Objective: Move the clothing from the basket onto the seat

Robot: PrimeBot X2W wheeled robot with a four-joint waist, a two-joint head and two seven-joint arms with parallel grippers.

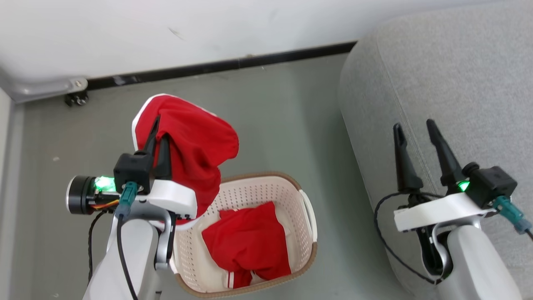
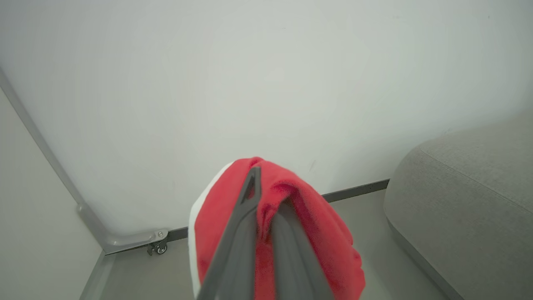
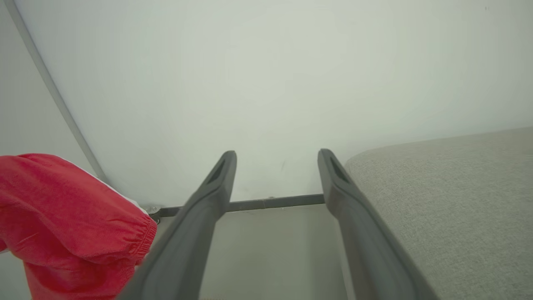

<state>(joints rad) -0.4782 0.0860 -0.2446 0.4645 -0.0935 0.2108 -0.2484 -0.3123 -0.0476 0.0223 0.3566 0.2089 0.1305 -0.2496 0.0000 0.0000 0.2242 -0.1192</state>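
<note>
My left gripper (image 1: 160, 127) is shut on a red garment with white trim (image 1: 195, 146), held up above the left rim of the basket (image 1: 310, 227); the cloth drapes over the fingers (image 2: 245, 225) in the left wrist view, where the gripper (image 2: 266, 183) pinches the red garment (image 2: 320, 233). A second red garment (image 1: 245, 241) lies crumpled inside the cream basket. My right gripper (image 1: 414, 125) stands open and empty over the left edge of the grey seat (image 1: 458, 83). In the right wrist view that gripper (image 3: 277, 156) points at the wall, with the held garment (image 3: 70, 216) at left and the seat (image 3: 449, 200) at right.
A white wall with a dark baseboard (image 1: 233, 64) runs along the back. A small caster (image 1: 75, 98) sits in the far left corner under a grey bracket. Grey-green floor (image 1: 283, 125) lies between basket and seat.
</note>
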